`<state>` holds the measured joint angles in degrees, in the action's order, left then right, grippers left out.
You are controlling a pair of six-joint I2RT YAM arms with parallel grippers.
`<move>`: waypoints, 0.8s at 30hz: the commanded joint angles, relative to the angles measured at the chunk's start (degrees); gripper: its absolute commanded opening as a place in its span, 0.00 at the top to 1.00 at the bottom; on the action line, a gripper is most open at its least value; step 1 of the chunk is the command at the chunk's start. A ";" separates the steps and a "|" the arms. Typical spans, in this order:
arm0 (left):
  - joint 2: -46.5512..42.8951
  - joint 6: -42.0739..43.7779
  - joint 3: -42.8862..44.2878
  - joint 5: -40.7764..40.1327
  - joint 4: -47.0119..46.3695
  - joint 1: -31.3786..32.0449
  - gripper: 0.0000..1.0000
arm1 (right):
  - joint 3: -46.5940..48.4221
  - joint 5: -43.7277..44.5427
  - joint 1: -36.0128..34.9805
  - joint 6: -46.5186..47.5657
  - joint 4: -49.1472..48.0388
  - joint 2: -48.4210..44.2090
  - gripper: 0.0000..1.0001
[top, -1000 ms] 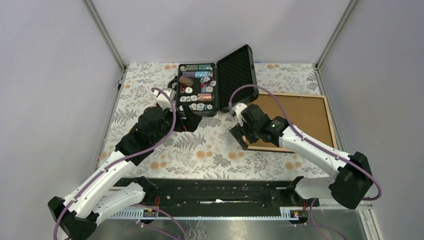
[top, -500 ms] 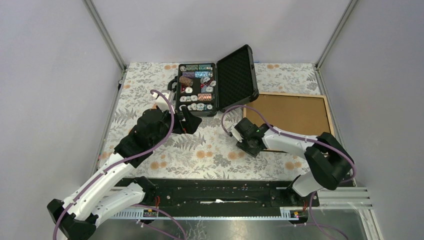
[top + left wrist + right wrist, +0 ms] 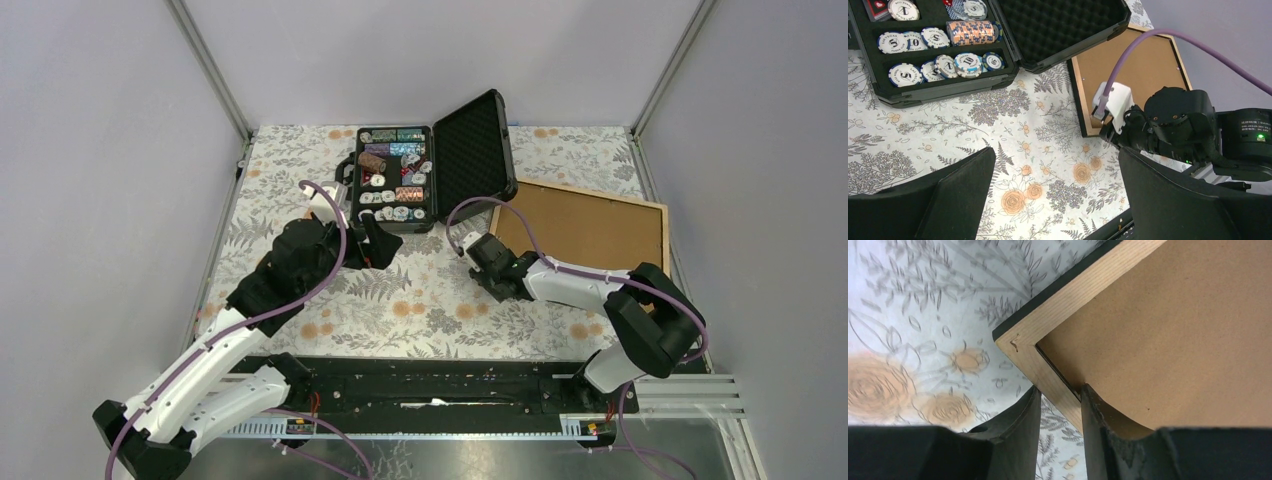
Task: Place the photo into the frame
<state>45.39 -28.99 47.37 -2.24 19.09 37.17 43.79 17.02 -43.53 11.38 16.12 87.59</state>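
Note:
The frame [image 3: 590,232] lies back side up at the right of the table, a light wood rail round a brown backing board [image 3: 1173,325]. Its near-left corner [image 3: 1020,342] is tipped up off the cloth. My right gripper [image 3: 492,272] is shut on the near rail just right of that corner [image 3: 1060,400], one finger [image 3: 1023,425] outside the rail and the other [image 3: 1098,420] on the board side. My left gripper [image 3: 375,245] hovers open over the flowered cloth [image 3: 1058,190], well left of the frame [image 3: 1143,65]. The photo is out of view.
An open black case of poker chips [image 3: 400,180] stands at the back middle, its lid [image 3: 475,150] raised next to the frame's far-left corner. Grey walls and metal posts close in the table on three sides. The right arm's wrist [image 3: 1173,125] is close to my left gripper.
The right arm dropped low and its jaws closed onto the frame's near rail. The frame has turned slightly and its left side has come up. The left arm stayed put.

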 commanded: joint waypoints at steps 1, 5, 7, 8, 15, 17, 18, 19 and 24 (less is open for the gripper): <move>0.62 -0.76 -0.45 -0.18 -1.70 -0.08 0.01 | 2.64 5.06 0.02 -15.35 -9.25 -1.49 0.86; 2.11 -1.59 -0.44 0.85 -2.12 -0.08 0.02 | 10.55 8.90 0.02 -27.28 -8.05 4.84 0.91; 2.30 -2.29 -0.53 1.05 -2.38 -0.10 0.02 | 13.25 12.84 0.02 -33.52 -6.79 7.66 0.81; 2.41 -2.46 -0.53 1.09 -2.35 -0.12 0.01 | 14.32 14.31 0.02 -35.39 -6.34 8.70 0.67; 2.97 -3.78 -1.00 0.64 -1.69 -0.08 0.01 | 16.91 11.88 -0.02 -34.23 0.02 4.88 0.01; 3.67 -4.16 -1.18 0.79 -2.21 -0.09 0.01 | 14.76 8.93 0.23 -32.55 3.38 1.20 0.00; 4.23 -4.27 -1.11 0.94 -2.37 -0.08 0.02 | 13.61 6.44 0.44 -32.11 5.32 -1.07 0.00; 4.79 -4.38 -0.75 1.08 -2.42 -0.12 0.02 | 12.81 6.97 0.66 -33.02 8.61 -1.89 0.00; 7.11 -5.09 0.70 1.97 -2.90 -0.13 0.01 | 10.03 9.22 1.60 -39.21 23.19 -5.00 0.01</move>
<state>51.37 -33.06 46.48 -1.39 19.42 37.17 55.99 25.45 -42.94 -22.68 25.32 84.71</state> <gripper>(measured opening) 0.987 0.993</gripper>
